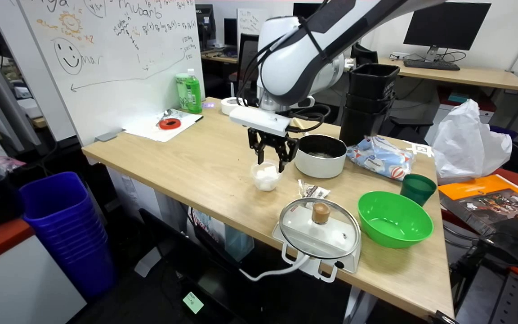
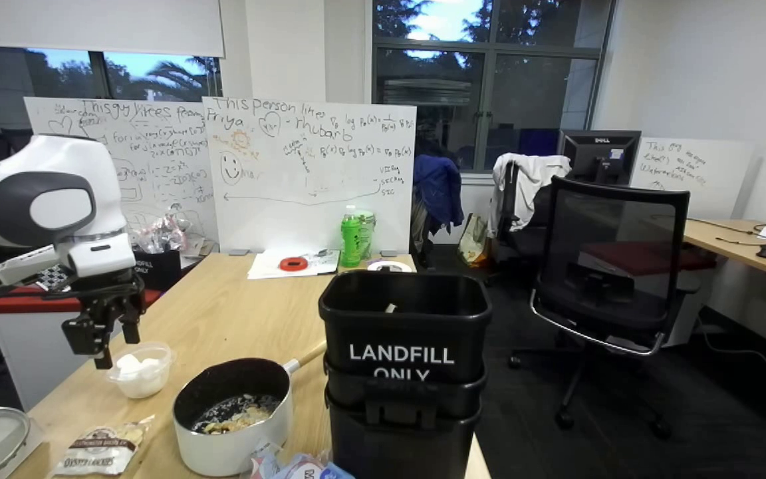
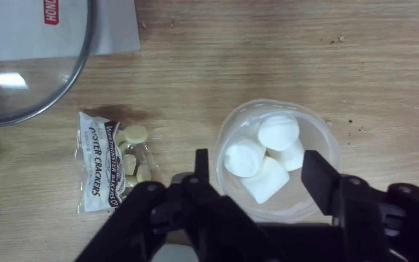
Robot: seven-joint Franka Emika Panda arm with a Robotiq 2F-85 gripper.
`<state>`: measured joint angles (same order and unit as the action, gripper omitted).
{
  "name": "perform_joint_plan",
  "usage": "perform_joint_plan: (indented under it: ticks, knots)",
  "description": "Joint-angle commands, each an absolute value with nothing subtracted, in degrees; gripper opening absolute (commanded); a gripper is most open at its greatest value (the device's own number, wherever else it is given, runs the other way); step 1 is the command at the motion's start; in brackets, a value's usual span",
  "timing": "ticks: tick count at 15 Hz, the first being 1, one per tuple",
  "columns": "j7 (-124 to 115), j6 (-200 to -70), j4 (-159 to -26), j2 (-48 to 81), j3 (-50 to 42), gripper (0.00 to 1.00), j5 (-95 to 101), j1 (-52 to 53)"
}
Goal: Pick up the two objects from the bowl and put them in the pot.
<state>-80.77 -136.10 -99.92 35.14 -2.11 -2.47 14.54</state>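
Hand hovers over the bowl, fingers spread, nothing pinched. Bowl sits on the worktop near the pot; white pieces, marshmallows by the look of them, lie bunched inside. At least four show; which two are meant, can't tell. Likely very light, soft, squashy, maybe slightly tacky, so a gentle squeeze across the rounded sides of the uppermost one should do. In the wrist view one fingertip shows outside the bowl's rim, the other within it; lowering like that risks snagging the rim, and the bowl is probably light enough to tip. Cracker bag beside the bowl; glass lid over a white flat appliance farther off. Pot wall looks taller than the bowl, so lifting comes first. Black bins stand near the pot.
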Motion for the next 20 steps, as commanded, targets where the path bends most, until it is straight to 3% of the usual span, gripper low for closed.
perform_joint_plan:
  ticks: [1,3,7,11,16,20]
  knots:
    - [-81.8,-133.4,-97.4,36.2,-2.4,0.47,-1.8,14.7]
    - [-81.9,-132.5,-96.5,36.6,-2.4,0.43,-1.7,14.7]
    - [-82.2,-131.0,-94.5,38.0,-2.4,0.60,-1.8,14.7]
    - [-82.7,-129.4,-91.6,40.3,-2.5,0.46,-1.8,14.8]
    - [-83.4,-128.0,-89.3,41.8,-2.6,0.47,-1.9,14.7]
    - [-83.6,-126.9,-88.3,42.5,-2.7,0.56,-1.8,14.6]
